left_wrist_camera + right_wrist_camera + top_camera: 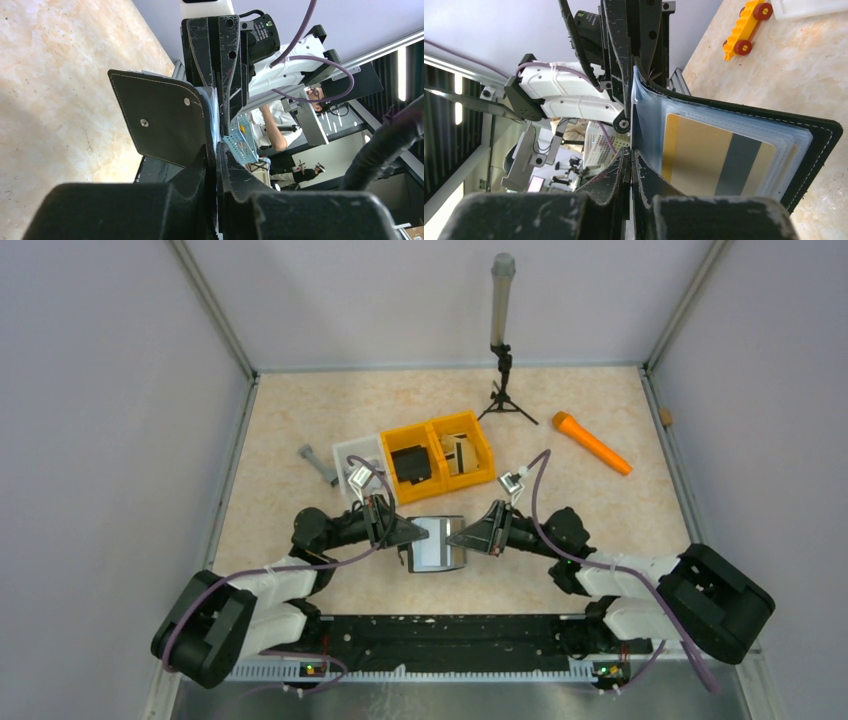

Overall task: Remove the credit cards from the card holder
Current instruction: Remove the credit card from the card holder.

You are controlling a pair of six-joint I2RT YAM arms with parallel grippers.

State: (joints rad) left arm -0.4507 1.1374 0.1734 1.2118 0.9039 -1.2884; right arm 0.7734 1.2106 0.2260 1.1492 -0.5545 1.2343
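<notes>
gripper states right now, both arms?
Left gripper: jaws closed on the card holder, at its edge.
Right gripper: jaws closed on the card holder's pale inner sleeve.

Black-jointed arms (pixel 330 530) wear white shells (pixel 270 585), trail looping purple cables (pixel 305 22), and end in scuffed black fingers (pixel 651 187).

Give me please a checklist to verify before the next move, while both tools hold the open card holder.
1. Grip of left tool on card holder: ok, shut on its edge.
2. Grip of right tool: ok, shut on the pale lining edge.
3. Holder open, sleeves exposed: ok.
4. The gold card out of its sleeve: not ok, fully inside.
5. More cards behind it: cannot tell.
</notes>
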